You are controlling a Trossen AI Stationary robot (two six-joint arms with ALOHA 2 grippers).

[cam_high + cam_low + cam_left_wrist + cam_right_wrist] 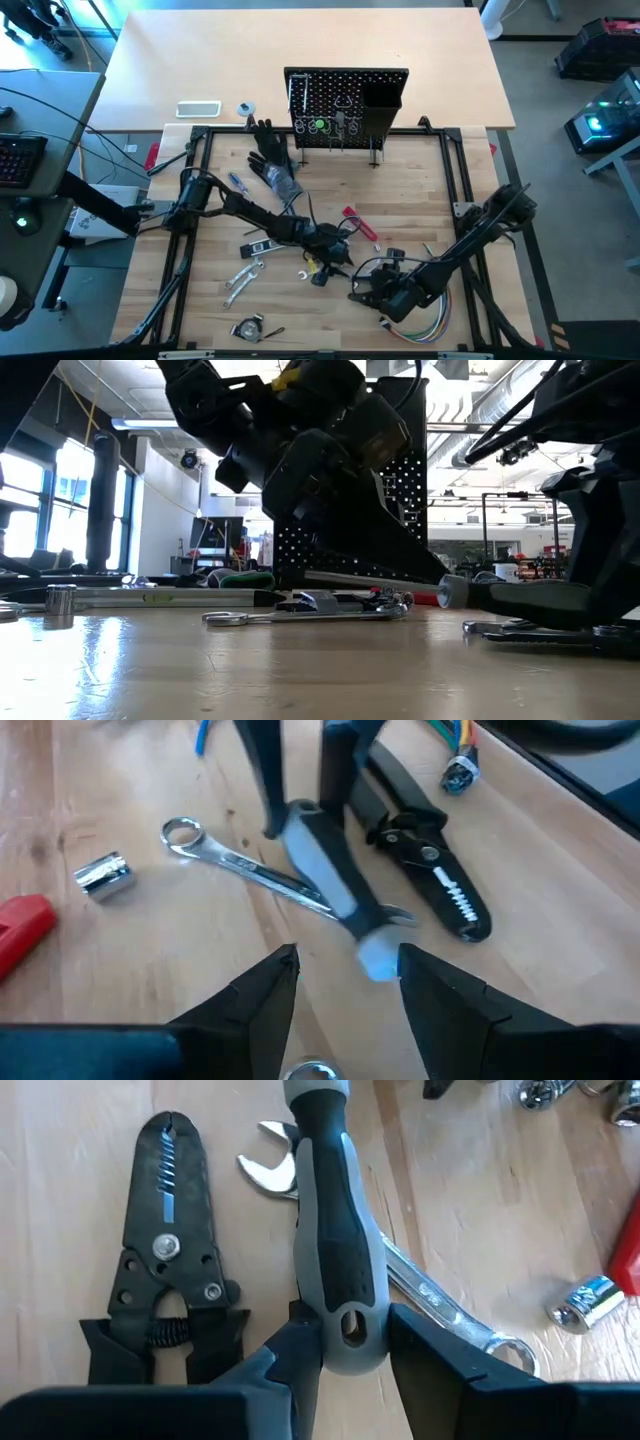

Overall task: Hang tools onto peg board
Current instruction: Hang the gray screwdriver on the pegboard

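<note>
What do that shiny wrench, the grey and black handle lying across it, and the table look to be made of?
Wrench: polished bright metal, probably chromed steel; it mirrors the light.
Grey and black handle: looks like moulded plastic with a matt, possibly rubbery black grip and a hanging hole at the end.
Table: pale wood with visible grain lines and a light sheen, likely sealed or varnished.

The worktop (90, 1180) is pale wood, smooth with a faint sheen, its grain showing in long streaks. The wrench (440, 1305) and the small socket (585, 1300) are bright polished metal, while the wire strippers (165, 1260) are matt black metal with a coiled spring. The handle (335, 1250) looks like smooth grey plastic with black rubbery inlays, and the peg board (345, 100) near the far edge is matt black perforated sheet.
</note>
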